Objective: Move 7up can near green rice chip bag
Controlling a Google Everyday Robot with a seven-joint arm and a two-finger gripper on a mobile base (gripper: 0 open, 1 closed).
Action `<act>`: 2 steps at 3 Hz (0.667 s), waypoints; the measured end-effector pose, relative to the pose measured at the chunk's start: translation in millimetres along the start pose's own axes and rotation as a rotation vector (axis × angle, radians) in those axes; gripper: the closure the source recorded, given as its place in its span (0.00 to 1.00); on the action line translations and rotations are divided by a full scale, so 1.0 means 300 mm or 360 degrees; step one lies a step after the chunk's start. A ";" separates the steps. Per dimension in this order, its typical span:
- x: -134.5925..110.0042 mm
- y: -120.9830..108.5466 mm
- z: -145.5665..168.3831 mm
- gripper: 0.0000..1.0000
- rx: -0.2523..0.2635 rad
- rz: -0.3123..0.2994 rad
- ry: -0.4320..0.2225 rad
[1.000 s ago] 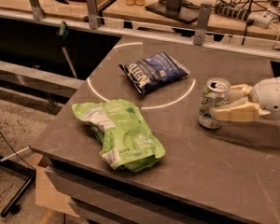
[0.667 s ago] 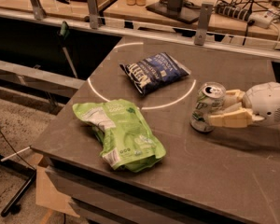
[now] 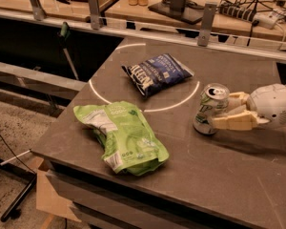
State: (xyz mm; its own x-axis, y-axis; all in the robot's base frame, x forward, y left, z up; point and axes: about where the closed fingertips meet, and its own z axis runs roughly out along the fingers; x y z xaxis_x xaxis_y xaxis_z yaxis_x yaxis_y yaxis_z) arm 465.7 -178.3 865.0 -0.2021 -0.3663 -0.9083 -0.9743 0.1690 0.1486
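Note:
The 7up can (image 3: 209, 109) stands upright on the dark table (image 3: 229, 175), right of centre, silver and green with its pull-tab top showing. My gripper (image 3: 218, 112) comes in from the right edge; its cream fingers (image 3: 231, 123) are closed around the can's right side. The green rice chip bag (image 3: 121, 136) lies crinkled and flat near the table's front left edge, well left of the can, with bare table between them.
A dark blue chip bag (image 3: 156, 72) lies behind the green bag, inside a white circle line on the table. A rail with metal posts (image 3: 207, 16) runs along the far edge. Benches with cables and bottles stand behind. The floor drops off at left.
The gripper has slid left with the can in it, bringing the can closer to the green bag. The bags have not moved.

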 end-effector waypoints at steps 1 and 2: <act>-0.037 0.062 0.058 1.00 -0.0108 -0.0043 -0.0051; -0.088 0.158 0.157 1.00 -0.0242 -0.0107 -0.0143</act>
State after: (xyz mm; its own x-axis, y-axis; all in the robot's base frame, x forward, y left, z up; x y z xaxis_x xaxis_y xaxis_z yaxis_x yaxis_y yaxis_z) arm 429.5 -117.6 877.6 -0.1330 -0.2880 -0.9484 -0.9905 0.0041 0.1376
